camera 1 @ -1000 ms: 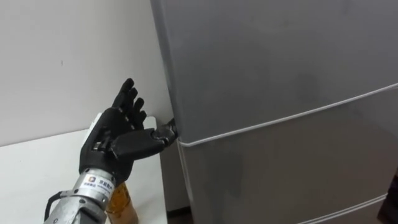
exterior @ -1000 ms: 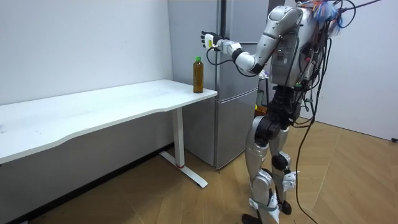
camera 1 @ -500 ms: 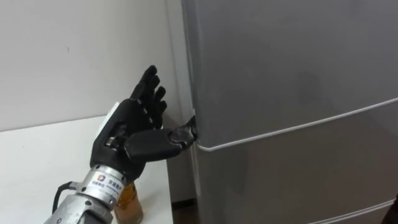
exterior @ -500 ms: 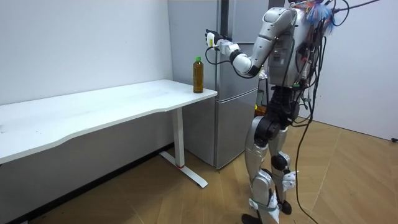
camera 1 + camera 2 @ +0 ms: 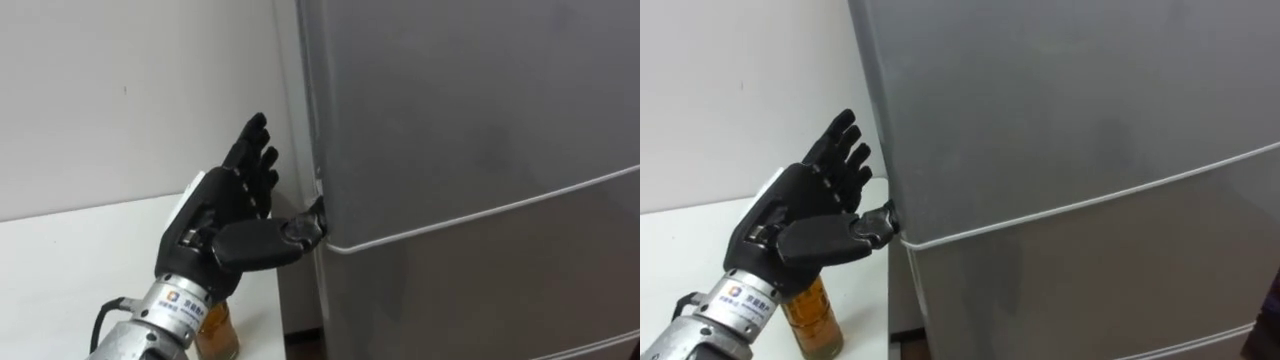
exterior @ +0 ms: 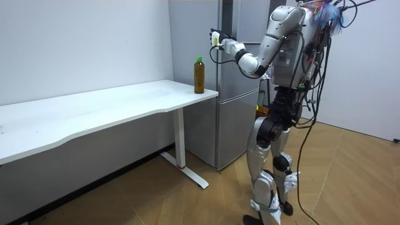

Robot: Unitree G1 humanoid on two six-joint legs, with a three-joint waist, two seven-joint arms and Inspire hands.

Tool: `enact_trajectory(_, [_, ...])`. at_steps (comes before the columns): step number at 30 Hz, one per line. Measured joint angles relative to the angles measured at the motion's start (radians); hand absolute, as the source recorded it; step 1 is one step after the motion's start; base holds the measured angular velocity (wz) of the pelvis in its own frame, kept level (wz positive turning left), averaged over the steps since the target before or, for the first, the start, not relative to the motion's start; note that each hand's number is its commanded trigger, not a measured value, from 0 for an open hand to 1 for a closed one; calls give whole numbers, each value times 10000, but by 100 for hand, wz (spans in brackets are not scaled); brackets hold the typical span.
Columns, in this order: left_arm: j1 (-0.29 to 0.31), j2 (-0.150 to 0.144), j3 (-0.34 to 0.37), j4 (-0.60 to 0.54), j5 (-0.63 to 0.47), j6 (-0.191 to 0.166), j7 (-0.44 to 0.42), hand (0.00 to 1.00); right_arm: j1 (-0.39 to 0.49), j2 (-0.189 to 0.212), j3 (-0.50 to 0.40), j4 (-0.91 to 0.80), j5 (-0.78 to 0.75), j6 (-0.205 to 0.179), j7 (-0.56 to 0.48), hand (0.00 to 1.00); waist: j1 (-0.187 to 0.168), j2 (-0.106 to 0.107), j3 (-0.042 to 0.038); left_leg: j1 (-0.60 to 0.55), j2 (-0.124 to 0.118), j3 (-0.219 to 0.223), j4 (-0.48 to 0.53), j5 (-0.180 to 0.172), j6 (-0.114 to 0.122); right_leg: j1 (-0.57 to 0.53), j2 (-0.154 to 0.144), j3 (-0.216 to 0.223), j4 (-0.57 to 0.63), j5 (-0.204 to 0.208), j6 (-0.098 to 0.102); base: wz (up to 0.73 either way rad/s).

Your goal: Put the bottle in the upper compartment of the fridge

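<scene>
One grey fridge is standing with its upper door slightly ajar, the robot standing in front of it. One white table is sitting just beside it. One bottle of amber liquid with a green cap is standing upright on the table's corner nearest the fridge, held by nothing; in the eye views its lower part is showing below the wrist. The left hand is reaching up with fingers straight and spread wide, gripping nothing, its thumb tip touching the upper door's left edge just above the seam between the doors.
</scene>
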Motion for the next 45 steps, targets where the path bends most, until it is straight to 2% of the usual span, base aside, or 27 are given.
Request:
enact_trajectory(16, [79,77,-386,-100,-17,-9,-291,0,-26,-55,96,-7,78,-45,-5,0,3,59,7,-48,-62,-126,68,35,59,92,-69,-149,-8,32,28,3])
enact_trajectory(20, [427,70,-563,-495,-67,-27,-446,0,1,-56,143,-2,171,-170,-6,0,1,40,10,-48,-97,-128,65,49,82,144,-108,-187,-1,37,42,1])
enact_trajectory(25, [644,182,-819,-506,-230,-248,-1043,0,12,-41,248,0,209,-237,-6,0,12,-19,16,-30,-115,-128,63,53,90,139,-130,-205,-2,47,58,1])
enact_trajectory(28, [833,196,-849,-507,-257,-449,-1044,0,8,-33,241,25,240,-236,-2,0,-9,-38,16,-58,-116,-132,54,60,101,141,-131,-210,-3,47,61,0])
enact_trajectory(31, [903,141,-847,-507,-261,-487,-1062,0,7,-38,241,34,262,-234,5,0,-1,-93,45,-65,-117,-136,50,63,106,115,-130,-221,-11,37,76,0])
enact_trajectory(36, [1098,82,-883,-507,-242,-673,-1252,0,-43,-35,271,237,305,-243,4,0,12,-159,-30,-83,-133,-141,44,65,109,115,-134,-255,-101,29,90,1])
enact_trajectory(40, [1279,-30,-976,-519,-249,-956,-1303,0,-100,-37,485,328,302,-352,-24,0,23,-200,-30,-115,-132,-130,52,65,108,103,-134,-270,-124,29,89,0])
enact_trajectory(45, [1473,-101,-1078,-518,-254,-1055,-1455,0,-114,-30,606,328,302,-469,-130,0,29,-255,-21,-185,-131,-124,68,65,108,61,-134,-278,-127,29,89,0])
